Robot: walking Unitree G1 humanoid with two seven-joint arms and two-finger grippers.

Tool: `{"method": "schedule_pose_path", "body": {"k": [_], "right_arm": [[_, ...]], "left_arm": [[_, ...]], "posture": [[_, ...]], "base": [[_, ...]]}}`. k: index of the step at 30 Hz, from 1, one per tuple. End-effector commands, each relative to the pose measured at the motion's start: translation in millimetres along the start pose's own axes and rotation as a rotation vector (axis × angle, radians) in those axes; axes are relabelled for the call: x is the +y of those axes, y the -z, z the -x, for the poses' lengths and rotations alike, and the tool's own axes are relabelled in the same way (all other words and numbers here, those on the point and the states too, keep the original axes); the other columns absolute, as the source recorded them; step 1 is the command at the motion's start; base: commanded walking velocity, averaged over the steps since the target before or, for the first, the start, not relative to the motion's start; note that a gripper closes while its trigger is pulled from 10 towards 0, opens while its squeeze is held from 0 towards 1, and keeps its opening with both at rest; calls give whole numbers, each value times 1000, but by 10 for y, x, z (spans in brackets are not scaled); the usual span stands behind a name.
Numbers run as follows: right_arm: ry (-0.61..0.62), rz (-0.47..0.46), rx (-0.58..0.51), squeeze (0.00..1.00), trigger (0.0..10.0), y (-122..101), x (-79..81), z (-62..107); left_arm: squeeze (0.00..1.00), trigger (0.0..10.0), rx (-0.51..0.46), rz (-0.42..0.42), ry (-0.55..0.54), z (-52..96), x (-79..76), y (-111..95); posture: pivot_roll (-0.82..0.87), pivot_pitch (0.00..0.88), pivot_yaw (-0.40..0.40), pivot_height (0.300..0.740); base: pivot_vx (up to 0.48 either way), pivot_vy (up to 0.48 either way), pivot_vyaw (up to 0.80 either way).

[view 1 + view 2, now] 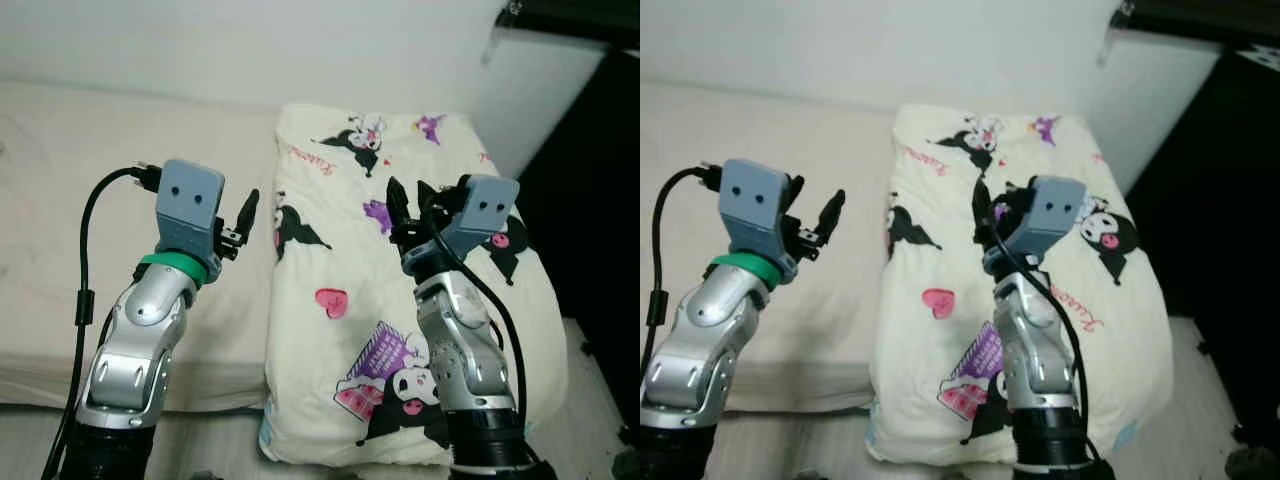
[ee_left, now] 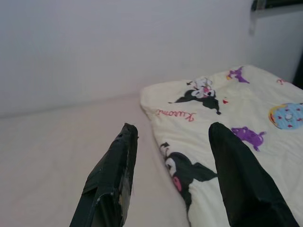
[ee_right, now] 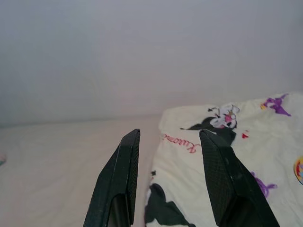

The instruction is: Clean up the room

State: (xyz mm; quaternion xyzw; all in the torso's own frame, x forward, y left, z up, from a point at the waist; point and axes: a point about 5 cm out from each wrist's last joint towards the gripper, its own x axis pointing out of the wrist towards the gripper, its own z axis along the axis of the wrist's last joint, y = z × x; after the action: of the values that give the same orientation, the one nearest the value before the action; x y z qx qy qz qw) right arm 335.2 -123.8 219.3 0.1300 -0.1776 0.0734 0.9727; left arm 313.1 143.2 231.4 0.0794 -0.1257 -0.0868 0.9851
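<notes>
Bed [image 1: 60,200] with cream sheet runs left to right against the far wall; folded cartoon-print quilt [image 1: 400,300] lies on its right end, looks tidy already, little seems left here. Left gripper [image 1: 240,225] hovers over the sheet beside the quilt, fingers spread; right gripper [image 1: 405,200] above the quilt, spread, holding nothing. Pink cursive on the quilt, reads "Kuromi".

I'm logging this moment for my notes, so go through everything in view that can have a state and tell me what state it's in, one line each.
Left end effector: open, empty, raised over the bed beside the quilt's edge.
Right end effector: open, empty, raised above the quilt.
Cartoon-print quilt: folded into a thick stack, lying flat on the bed against the wall.
Bed sheet: spread, slightly wrinkled.
</notes>
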Motion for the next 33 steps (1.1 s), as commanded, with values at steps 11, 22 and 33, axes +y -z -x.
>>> {"method": "schedule_pose_path", "body": {"k": [11, 22, 33], "right_arm": [[77, 13, 16, 0, 10000, 75, -115, 8], [80, 36, 38, 0, 10000, 143, -84, 40], [76, 35, 41, 0, 10000, 166, -70, 43]], "left_arm": [[0, 10000, 48, 16, -7, -3, -54, 156], [0, 10000, 60, 46, -44, 34, -87, 190], [0, 10000, 64, 66, -96, 85, -73, 219]], "posture": [[52, 38, -19, 740], [58, 48, -19, 740], [66, 53, -24, 740]], "base": [[0, 0, 0], [0, 0, 0], [0, 0, 0]]}}
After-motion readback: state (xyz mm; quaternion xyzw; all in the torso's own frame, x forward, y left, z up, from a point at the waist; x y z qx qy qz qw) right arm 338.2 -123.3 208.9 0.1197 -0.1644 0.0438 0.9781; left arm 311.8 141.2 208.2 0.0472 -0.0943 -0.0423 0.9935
